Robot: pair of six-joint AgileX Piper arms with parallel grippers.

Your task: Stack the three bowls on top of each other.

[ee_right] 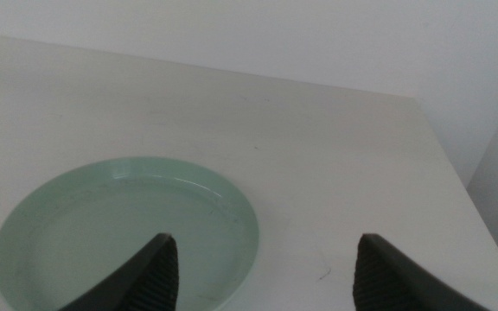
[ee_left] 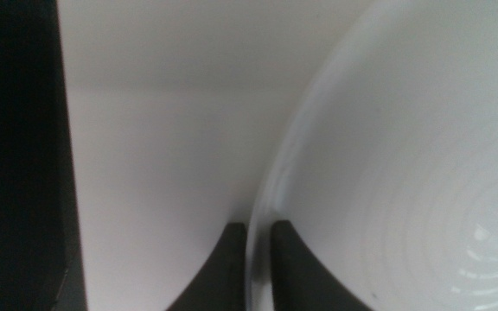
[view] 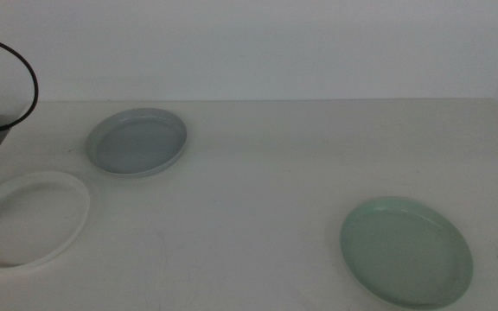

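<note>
Bowls are lying apart on the pale tabletop (view: 266, 173), none stacked. At the far left the white bowl (view: 28, 219) is sitting near the tabletop's edge, and the left end effector (ee_left: 258, 259) is clamping its rim: in the left wrist view the two dark jaws are standing nearly together with the thin white rim (ee_left: 262, 216) running between them, one jaw inside the bowl and one outside. In the middle view only a sliver of that arm is showing at the picture's left border, beside the bowl's left edge, with a black cable (view: 20, 69) arching above it. Just behind and to the right of the white bowl, close but not touching, the grey-blue bowl (view: 137, 142) is resting flat. Well to the right, toward the near edge, the pale mint green bowl (view: 406, 250) is lying alone. The right end effector (ee_right: 262, 276) is held back from it with jaws spread wide, gripping nothing; one jaw is showing in front of the bowl's interior (ee_right: 102, 242), the other in front of bare tabletop.
</note>
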